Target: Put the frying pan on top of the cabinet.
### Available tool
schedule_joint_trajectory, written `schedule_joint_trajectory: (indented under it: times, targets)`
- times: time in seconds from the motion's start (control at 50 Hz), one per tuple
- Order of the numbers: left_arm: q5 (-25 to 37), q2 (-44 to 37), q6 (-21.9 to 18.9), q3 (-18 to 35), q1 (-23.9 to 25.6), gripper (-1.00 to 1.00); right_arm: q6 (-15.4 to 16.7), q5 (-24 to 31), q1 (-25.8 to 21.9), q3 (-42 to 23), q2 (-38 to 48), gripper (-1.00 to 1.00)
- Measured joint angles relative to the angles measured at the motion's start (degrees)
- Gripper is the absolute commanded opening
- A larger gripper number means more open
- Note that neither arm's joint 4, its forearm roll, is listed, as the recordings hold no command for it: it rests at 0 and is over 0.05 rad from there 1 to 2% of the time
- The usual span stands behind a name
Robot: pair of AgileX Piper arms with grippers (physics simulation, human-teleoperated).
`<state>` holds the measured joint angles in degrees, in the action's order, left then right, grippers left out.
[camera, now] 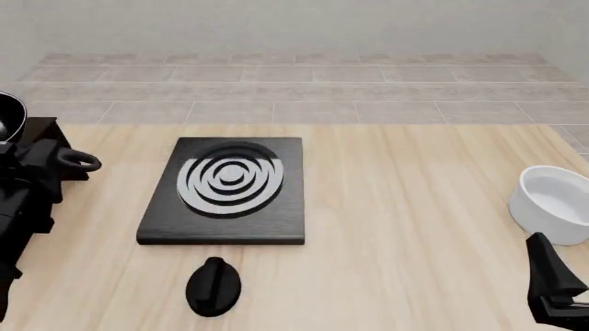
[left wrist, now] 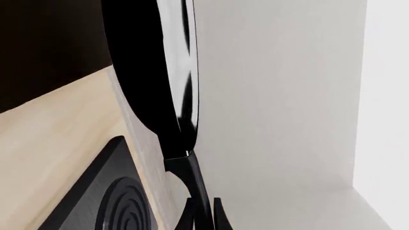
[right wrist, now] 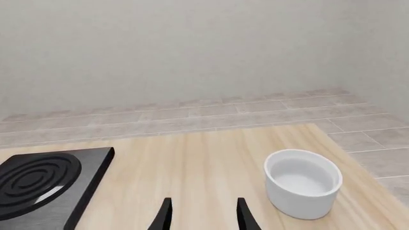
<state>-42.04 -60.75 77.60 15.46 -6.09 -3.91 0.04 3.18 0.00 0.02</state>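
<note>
Frying pan [camera: 7, 116] at table's [camera: 414, 227] left edge

Simulated kitchen: wooden table [camera: 414, 227] with black ringed hob slab [camera: 225, 189]; white bowl [camera: 555, 205]; tiled floor [camera: 294, 89].

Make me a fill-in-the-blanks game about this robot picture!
1. The left gripper holds the frying pan by its ____.
2. The white bowl sits on the ____ side of the table in the front view.
3. The right gripper holds ____.

Missing words: handle; right; nothing
</note>
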Motion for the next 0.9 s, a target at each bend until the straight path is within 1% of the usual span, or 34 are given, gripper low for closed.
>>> schedule_joint_trajectory:
  times: [0.34, 0.9]
  targets:
    - [-3.6, -4.0, 1.4, -0.2, -2.4, -1.00, 0.4, 0.1, -0.2, 0.0, 0.0, 1.00]
    - [-7.5, -7.7, 2.7, -1.5, -3.7, -1.00, 0.9, 0.2, -0.4, 0.0, 0.0, 1.00]
